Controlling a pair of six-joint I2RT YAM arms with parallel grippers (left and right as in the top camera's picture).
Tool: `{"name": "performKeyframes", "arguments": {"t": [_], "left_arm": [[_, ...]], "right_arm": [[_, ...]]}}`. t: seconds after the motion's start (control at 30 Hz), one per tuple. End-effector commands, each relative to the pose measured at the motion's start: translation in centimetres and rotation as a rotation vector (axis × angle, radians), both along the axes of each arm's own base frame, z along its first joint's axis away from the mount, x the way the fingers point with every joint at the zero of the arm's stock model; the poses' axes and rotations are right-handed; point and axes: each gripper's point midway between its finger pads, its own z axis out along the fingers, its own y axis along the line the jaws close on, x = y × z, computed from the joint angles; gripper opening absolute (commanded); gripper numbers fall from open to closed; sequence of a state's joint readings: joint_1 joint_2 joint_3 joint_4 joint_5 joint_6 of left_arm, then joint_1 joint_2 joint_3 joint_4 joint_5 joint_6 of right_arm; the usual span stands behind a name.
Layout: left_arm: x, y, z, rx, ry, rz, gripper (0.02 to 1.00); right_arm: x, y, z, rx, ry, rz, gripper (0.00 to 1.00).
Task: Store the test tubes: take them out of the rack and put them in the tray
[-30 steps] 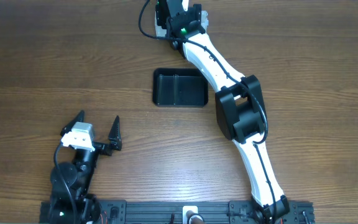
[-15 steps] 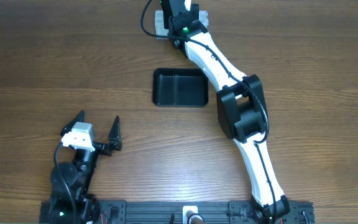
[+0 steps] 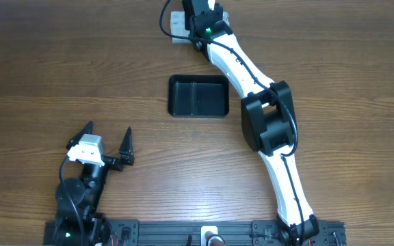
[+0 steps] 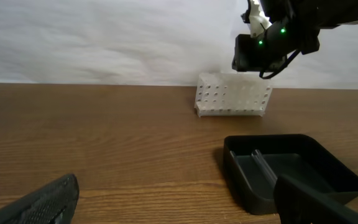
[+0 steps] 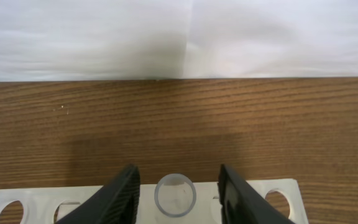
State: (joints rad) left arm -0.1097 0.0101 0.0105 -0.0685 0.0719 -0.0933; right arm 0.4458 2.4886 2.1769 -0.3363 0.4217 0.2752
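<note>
Wooden table (image 5: pixel 260 118): tube (image 5: pixel 175 195) between right jaws

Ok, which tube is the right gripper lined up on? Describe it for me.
At the table's far edge stands the white rack. In it, one clear test tube sits upright, its round rim between the open fingers of the right gripper. The holes beside it look empty.

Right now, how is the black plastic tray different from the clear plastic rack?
The black plastic tray is one open box; the clear plastic rack has round holes. The tray holds a tube lying down; the rack shows one clear tube. Both sit on the wooden table.
</note>
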Motion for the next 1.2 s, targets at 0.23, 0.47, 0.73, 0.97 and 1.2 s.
{"name": "performKeyframes", "arguments": {"t": [0.23, 0.47, 0.73, 0.97, 1.2], "left_arm": [[0.0, 0.0, -0.1, 0.007, -0.001, -0.004, 1.000], [0.0, 0.0, -0.1, 0.007, -0.001, -0.004, 0.998], [0.0, 0.0, -0.1, 0.007, -0.001, -0.004, 0.998], [0.0, 0.0, -0.1, 0.007, -0.001, -0.004, 1.000], [0.0, 0.0, -0.1, 0.007, -0.001, -0.004, 1.000]], "right_arm": [[0.2, -0.2, -0.3, -0.011, 0.005, -0.007, 0.272], [0.1, -0.2, -0.4, -0.013, 0.008, -0.007, 0.205], [0.1, -0.1, -0.4, -0.013, 0.008, -0.006, 0.169], [0.1, -0.1, -0.4, -0.012, 0.007, -0.006, 0.137], [-0.1, 0.2, 1.7, -0.001, -0.017, -0.001, 0.130]]}}
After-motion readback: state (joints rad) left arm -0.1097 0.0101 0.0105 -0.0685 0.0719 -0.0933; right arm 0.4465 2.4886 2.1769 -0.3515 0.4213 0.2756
